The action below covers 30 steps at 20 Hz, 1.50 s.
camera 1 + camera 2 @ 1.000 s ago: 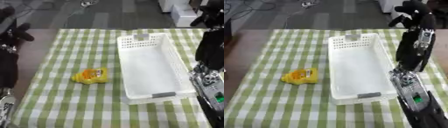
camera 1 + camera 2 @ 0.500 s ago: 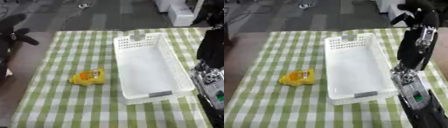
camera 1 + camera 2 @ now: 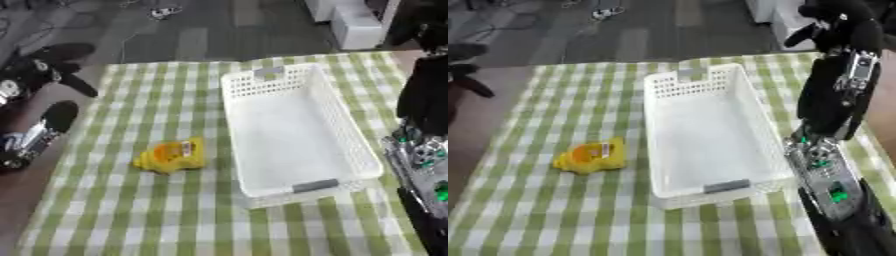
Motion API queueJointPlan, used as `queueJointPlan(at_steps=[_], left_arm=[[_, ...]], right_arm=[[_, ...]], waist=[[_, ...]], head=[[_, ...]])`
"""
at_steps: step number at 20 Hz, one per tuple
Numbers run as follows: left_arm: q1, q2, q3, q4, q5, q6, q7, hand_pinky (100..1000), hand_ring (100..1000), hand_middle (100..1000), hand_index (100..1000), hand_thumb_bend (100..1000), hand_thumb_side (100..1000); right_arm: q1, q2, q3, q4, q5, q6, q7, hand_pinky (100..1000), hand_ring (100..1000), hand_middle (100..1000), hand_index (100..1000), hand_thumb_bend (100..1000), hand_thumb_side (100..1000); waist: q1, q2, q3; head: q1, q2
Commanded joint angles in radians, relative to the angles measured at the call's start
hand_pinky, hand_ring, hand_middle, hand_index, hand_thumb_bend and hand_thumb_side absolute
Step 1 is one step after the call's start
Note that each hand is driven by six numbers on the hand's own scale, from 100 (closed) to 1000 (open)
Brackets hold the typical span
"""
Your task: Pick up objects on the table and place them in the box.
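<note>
- Nearest me, my right arm's forearm fills the lower right of both views, alongside the white basket (image 3: 710, 135). I'd leave it parked there, out of the way.
- The yellow mustard bottle lies flat on the green checked tablecloth (image 3: 157, 215), just left of the basket and apart from its wall. It is the only thing I see to pick.
- The basket looks empty, long side running away from me, so any drop over its middle should land safely.
- My left hand (image 3: 26, 75) hangs at the table's far left edge, well apart from the bottle. Its fingers are spread wide open.
- My judgement: bring the left hand down over the bottle, then grasp across its short width.
- Farthest, my right hand (image 3: 837, 22) is raised past the basket's far right corner, its dark fingers curled, holding nothing.
</note>
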Motion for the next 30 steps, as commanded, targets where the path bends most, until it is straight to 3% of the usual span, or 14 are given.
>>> queueJointPlan(at_steps=[1, 6, 11, 20, 30], left_arm=[[-0.036, 0.034, 0.001, 0.035, -0.026, -0.001, -0.065, 923, 688, 929, 976, 221, 808], [-0.077, 0.039, -0.013, 0.103, -0.073, -0.016, -0.096, 914, 702, 925, 965, 295, 791], [-0.099, 0.038, -0.022, 0.155, -0.131, -0.042, -0.07, 910, 709, 920, 956, 318, 787], [-0.131, 0.047, -0.039, 0.194, -0.177, -0.071, -0.059, 910, 748, 920, 951, 358, 830], [-0.192, 0.028, -0.097, 0.222, -0.217, -0.118, -0.12, 914, 770, 922, 951, 394, 858]], right_arm=[[-0.016, -0.012, -0.001, -0.013, -0.005, 0.004, 0.003, 366, 619, 639, 737, 100, 935], [-0.018, -0.012, 0.001, -0.013, -0.008, 0.004, 0.006, 366, 619, 639, 737, 100, 935], [-0.02, -0.011, 0.003, -0.013, -0.011, 0.003, 0.009, 366, 619, 639, 737, 100, 935], [-0.018, -0.014, 0.006, -0.013, -0.014, 0.004, 0.013, 366, 619, 639, 737, 100, 935], [-0.025, -0.013, 0.01, -0.013, -0.02, 0.002, 0.018, 367, 618, 639, 737, 100, 934]], waist=[[0.001, -0.006, -0.003], [0.003, -0.007, -0.007], [0.004, -0.007, -0.009], [0.006, -0.009, -0.01], [0.008, -0.007, -0.016]], head=[[0.008, -0.002], [0.011, -0.002], [0.016, -0.002], [0.019, -0.002], [0.025, -0.002]])
